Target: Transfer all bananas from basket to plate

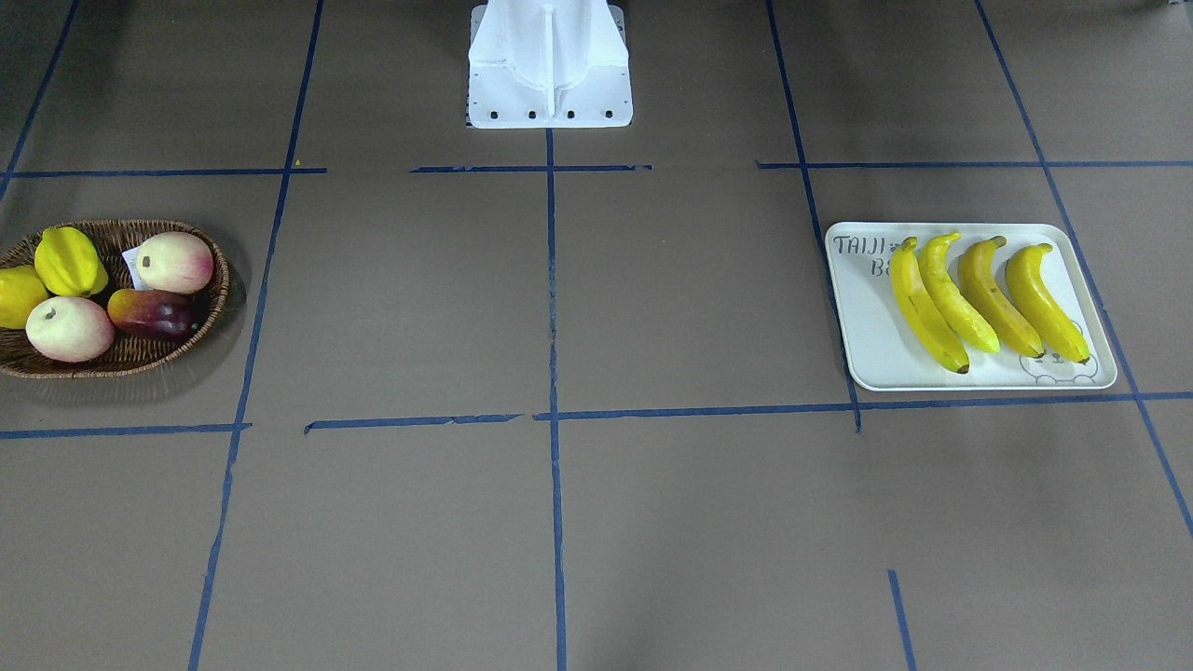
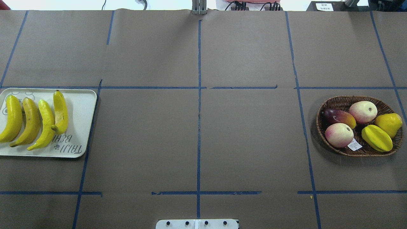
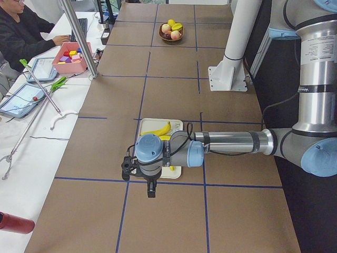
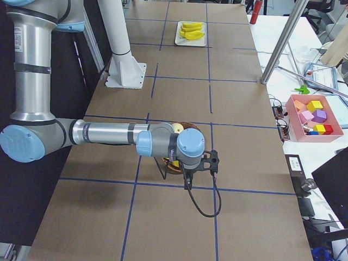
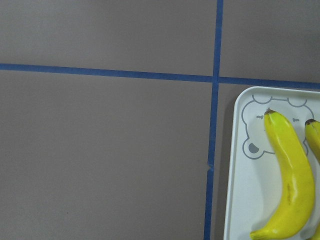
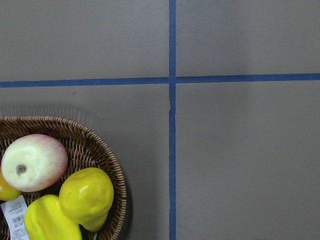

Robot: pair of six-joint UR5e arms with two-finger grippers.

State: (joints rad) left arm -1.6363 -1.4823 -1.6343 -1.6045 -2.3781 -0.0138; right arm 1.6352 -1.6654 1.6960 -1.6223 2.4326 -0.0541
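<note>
Brown-papered surface (image 2: 197, 143) with a blue tape grid, read across the overhead view.

Far left: the plate (image 2: 84, 127) carries all four bananas (image 2: 31, 122) side by side. Their long axes run toward and away from the robot, and the rightmost overlaps its neighbour's end. The left gripper (image 3: 151, 190) hangs above the plate's outer end. It shows only from the side, so I cannot tell whether its jaws are spread or pressed together.

Far right, well apart: the basket (image 2: 337, 101) holds two peaches (image 2: 363, 112), a mango (image 2: 338, 117), a starfruit (image 2: 377, 142) and a lemon (image 2: 388, 124). No banana is in it. The right gripper (image 4: 186, 182) hangs over the basket, its jaws spread.

Assessment: the transfer appears complete, and no further pick is called for.
</note>
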